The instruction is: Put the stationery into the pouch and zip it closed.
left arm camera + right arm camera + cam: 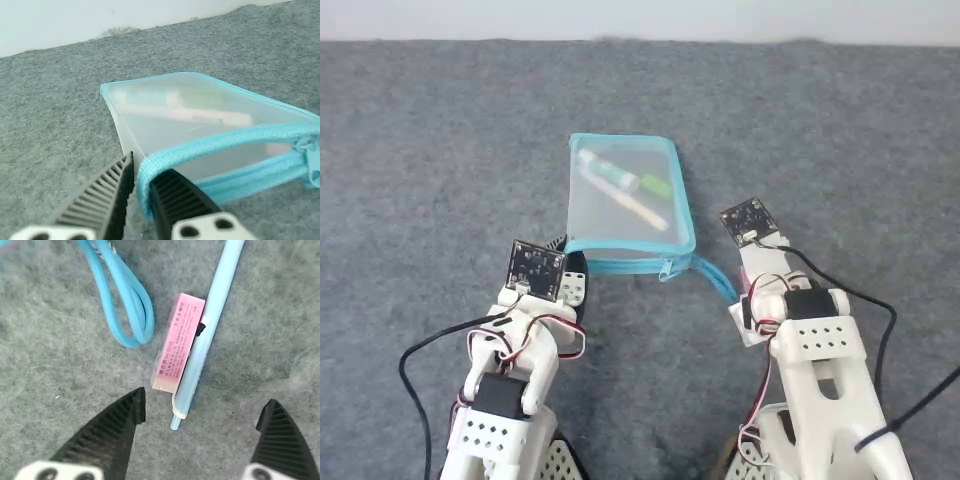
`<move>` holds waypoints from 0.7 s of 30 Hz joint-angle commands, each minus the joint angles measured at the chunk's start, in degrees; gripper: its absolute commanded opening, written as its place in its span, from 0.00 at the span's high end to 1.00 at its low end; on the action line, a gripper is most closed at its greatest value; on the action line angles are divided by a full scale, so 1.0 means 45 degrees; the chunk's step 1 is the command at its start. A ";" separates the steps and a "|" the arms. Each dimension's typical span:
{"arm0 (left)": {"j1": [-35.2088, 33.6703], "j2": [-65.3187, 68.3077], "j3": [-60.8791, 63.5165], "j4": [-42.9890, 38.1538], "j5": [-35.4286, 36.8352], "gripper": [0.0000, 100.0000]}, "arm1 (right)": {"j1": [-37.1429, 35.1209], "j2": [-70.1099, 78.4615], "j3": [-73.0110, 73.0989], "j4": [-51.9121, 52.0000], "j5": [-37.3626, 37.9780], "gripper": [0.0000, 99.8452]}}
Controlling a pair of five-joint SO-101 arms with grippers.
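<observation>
The translucent pouch [625,205] with blue trim lies flat mid-table, with several pieces of stationery [620,185] showing through it. My left gripper [142,167] is shut on the pouch's blue zip edge [210,145] at its near left corner [575,268]. The two zip bands look parted, and the slider [312,160] sits at the far end. A pink eraser [178,342] and a light blue pen [207,325] lie side by side on the carpet. My right gripper [206,397] hangs open just above them, touching neither.
The pouch's blue wrist strap [127,305] loops on the carpet beside the eraser, trailing from the zip corner [718,278]. Grey carpet covers the table, and a pale wall runs along the far edge [640,20].
</observation>
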 commanded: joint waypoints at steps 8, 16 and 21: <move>-0.0117 -0.0234 -0.0127 0.0059 -0.0078 0.99 | 0.0147 0.0049 -0.0039 -0.0322 -0.0156 0.65; -0.0117 -0.0234 -0.0127 0.0059 -0.0078 0.99 | 0.0166 0.0049 -0.0039 -0.0322 -0.0137 0.65; -0.0117 -0.0234 -0.0127 0.0059 -0.0078 0.99 | 0.1045 0.0068 -0.0254 -0.0498 -0.0137 0.65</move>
